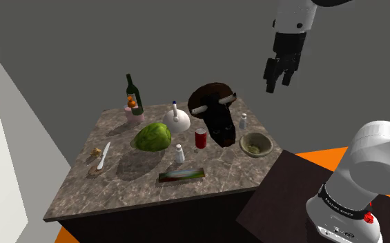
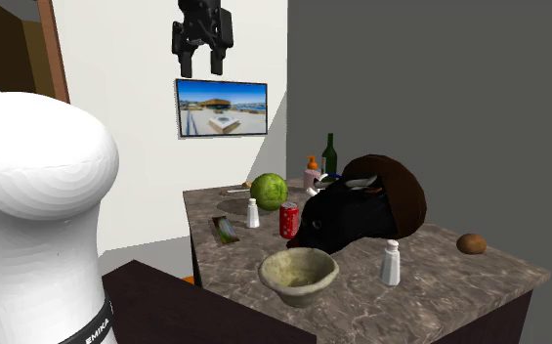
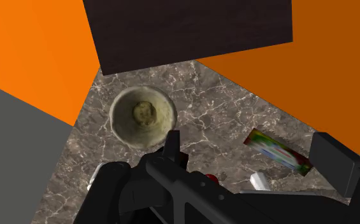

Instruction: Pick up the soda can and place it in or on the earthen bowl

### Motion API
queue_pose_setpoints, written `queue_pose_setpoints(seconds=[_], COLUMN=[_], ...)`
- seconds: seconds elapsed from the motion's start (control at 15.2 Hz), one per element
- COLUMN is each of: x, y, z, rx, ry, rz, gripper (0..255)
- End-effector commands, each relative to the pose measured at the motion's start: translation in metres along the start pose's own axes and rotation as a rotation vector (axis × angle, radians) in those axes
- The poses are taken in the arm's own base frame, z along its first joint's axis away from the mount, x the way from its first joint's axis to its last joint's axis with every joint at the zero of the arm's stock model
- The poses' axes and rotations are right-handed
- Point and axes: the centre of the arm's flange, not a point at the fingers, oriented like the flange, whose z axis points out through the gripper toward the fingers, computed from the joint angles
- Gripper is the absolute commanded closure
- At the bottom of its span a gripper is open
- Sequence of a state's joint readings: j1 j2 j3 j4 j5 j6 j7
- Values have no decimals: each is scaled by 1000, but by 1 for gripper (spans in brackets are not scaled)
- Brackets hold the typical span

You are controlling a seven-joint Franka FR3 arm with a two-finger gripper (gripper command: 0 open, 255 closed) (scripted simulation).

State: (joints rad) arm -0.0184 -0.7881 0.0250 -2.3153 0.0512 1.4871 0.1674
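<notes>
The soda can (image 1: 201, 138) is red and stands upright near the middle of the marble table, right beside a black bull-head figure (image 1: 217, 116). The earthen bowl (image 1: 256, 145) is a pale greenish-beige dish near the table edge closest to my stand, with a small lump inside. My gripper (image 1: 277, 76) hangs high above the bowl's side of the table, open and holding nothing. The second exterior view has the can (image 2: 289, 219) behind the bowl (image 2: 299, 275), with the gripper (image 2: 202, 51) far overhead. In the wrist view the bowl (image 3: 142, 115) lies well below.
On the table (image 1: 138, 186) stand a green cabbage (image 1: 152, 137), a white teapot (image 1: 176, 119), a dark bottle (image 1: 134, 93), two white shakers (image 1: 179, 153) (image 1: 243, 121), a knife (image 1: 103, 155) and a flat green packet (image 1: 181, 175). A brown lump (image 2: 472, 243) sits beyond the bull head.
</notes>
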Motion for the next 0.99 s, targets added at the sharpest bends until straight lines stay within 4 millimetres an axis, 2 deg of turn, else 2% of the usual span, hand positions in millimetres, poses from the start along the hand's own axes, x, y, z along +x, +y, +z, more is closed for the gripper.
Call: queue_pose_setpoints(seconds=[0.0,0.92], x=[0,129], y=[0,-4], z=[0,129], rx=[0,-7], ry=[0,16], rz=[0,-37], gripper=[0,0])
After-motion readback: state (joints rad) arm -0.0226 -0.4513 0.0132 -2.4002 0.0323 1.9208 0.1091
